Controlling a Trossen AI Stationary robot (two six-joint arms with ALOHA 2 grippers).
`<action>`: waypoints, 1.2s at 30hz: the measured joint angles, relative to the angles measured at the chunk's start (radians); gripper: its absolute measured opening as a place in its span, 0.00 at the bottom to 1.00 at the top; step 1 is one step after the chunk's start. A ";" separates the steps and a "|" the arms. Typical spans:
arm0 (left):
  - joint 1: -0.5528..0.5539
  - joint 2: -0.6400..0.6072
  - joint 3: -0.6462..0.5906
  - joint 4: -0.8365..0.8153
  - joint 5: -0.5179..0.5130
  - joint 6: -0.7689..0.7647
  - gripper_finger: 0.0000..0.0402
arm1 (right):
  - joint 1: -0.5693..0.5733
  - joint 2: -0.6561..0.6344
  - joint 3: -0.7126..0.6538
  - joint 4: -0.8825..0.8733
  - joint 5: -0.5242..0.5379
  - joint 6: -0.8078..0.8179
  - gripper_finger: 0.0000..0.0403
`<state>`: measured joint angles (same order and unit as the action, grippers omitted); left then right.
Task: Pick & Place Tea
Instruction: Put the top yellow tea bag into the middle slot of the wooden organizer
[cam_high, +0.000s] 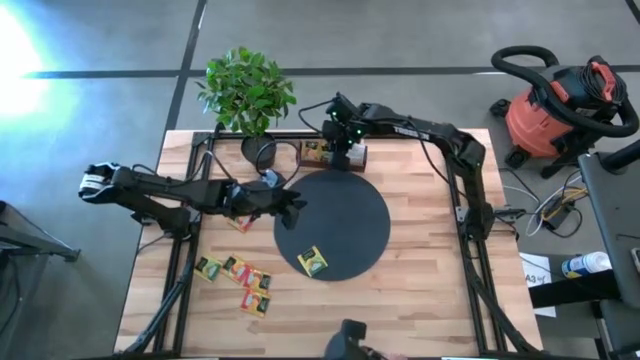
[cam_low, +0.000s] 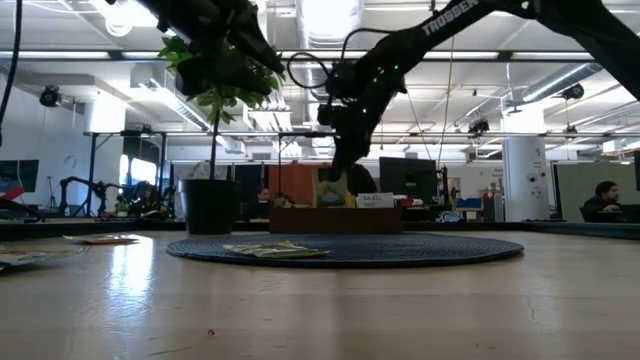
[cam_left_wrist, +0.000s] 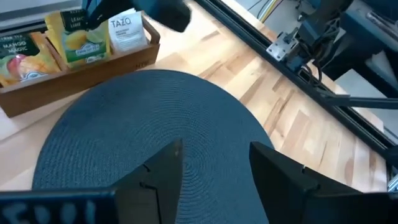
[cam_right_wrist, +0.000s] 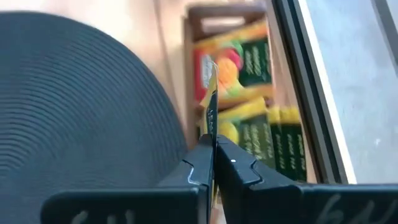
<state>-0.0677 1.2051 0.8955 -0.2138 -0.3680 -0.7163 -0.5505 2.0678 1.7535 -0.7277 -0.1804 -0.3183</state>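
At twelve o'clock of the black mat (cam_high: 335, 225), the right claw (cam_right_wrist: 213, 163) pinches a yellow tea sachet (cam_right_wrist: 212, 93) edge-on above the wooden tray (cam_high: 322, 152); the left claw (cam_left_wrist: 211, 168) hangs released.

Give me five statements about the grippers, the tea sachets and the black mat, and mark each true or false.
1. The right gripper is shut on a tea sachet held edge-on. True.
2. The left gripper is shut on a sachet. False: its fingers stand open with nothing between them, above the black mat.
3. One sachet lies on the black mat. True.
4. The wooden tray sits in the middle of the mat. False: it stands off the mat, at its far edge beside the potted plant.
5. No sachets lie on the bare table. False: loose sachets lie on the wood on the left arm's side of the mat.
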 joint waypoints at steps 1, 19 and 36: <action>-0.001 -0.001 0.000 0.002 -0.004 -0.001 0.40 | -0.005 0.007 0.000 -0.001 0.001 0.000 0.02; 0.000 -0.002 0.000 -0.005 -0.053 0.008 0.40 | -0.053 0.017 -0.033 0.004 -0.061 -0.010 0.02; 0.000 -0.002 0.000 -0.004 -0.053 0.003 0.40 | -0.052 0.017 -0.074 0.072 -0.074 0.102 0.16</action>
<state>-0.0677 1.2034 0.8955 -0.2180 -0.4210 -0.7136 -0.6022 2.0846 1.6798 -0.6553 -0.2543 -0.2167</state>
